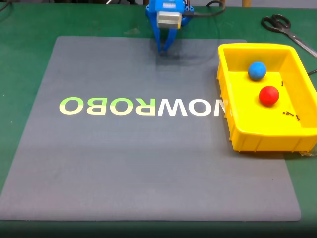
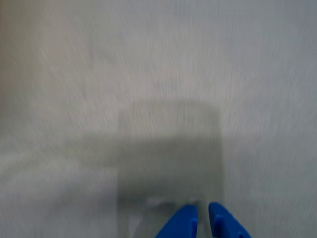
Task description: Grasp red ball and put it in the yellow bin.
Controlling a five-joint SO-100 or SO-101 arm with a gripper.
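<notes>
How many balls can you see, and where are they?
2. The blue ball and the red ball both lie inside the yellow bin in the fixed view, blue nearer the far wall, red nearer the middle. None seems hidden.

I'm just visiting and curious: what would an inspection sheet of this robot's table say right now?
Surface: grey mat with mirrored lettering, lying on a green table.
Job's things: red ball lies inside the yellow bin, apart from the blue ball beside it.
Clutter: scissors on the table beyond the bin; small dark specks on the bin floor.
Grippers: blue gripper at the mat's far edge, empty, fingertips nearly together.
Cables: dark cable behind the arm.
Surroundings: nothing seen.
</notes>
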